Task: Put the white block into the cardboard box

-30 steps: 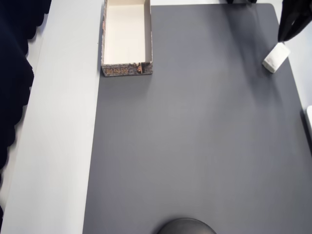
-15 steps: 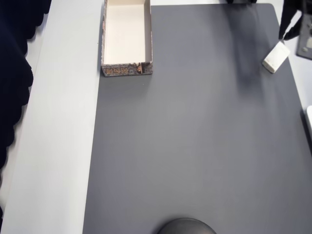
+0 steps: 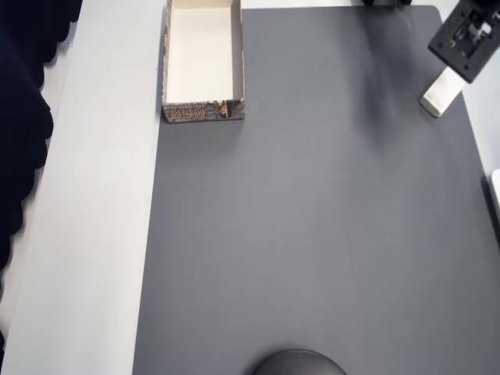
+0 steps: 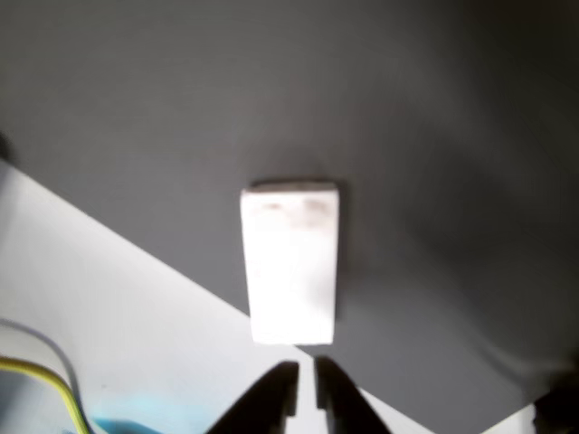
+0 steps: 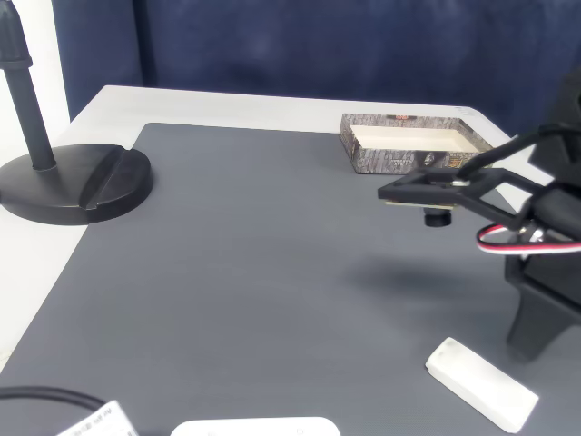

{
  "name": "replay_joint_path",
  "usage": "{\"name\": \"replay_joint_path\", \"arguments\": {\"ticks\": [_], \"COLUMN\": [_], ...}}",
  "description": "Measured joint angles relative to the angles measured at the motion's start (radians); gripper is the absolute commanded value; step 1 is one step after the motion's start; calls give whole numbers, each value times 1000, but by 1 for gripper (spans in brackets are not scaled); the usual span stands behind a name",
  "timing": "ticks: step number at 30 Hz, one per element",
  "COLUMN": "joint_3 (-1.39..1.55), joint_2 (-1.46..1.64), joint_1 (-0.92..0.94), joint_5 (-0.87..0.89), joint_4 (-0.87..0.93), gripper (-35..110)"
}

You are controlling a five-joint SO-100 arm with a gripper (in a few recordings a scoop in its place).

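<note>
In the wrist view the black two-finger gripper [image 4: 306, 384] has its fingertips nearly together, a thin slit between them, with nothing in its grasp; the small off-white rectangular block [image 4: 290, 263] lies flat just ahead of the tips, apart from them, on the dark grey mat [image 4: 434, 136] at its edge beside the white table [image 4: 118, 307]; the shallow lidless cardboard box [image 3: 202, 61] with cream interior and patterned brown-grey sides sits well apart from the fingers, at the mat's far corner.

overhead straight down, wrist close, fixed low side-on
</note>
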Motion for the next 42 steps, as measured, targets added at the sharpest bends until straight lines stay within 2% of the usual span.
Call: {"name": "replay_joint_path", "arguments": {"ticks": [8, 24, 31, 42], "joint_3": [31, 83, 118, 127], "joint_2": [-3, 0, 40, 84], "joint_1": [2, 43, 46, 101], "joint_5": [-12, 34, 35, 149], "joint_4": [-74, -80, -69, 11], "gripper": [-2, -1, 16, 29]}}
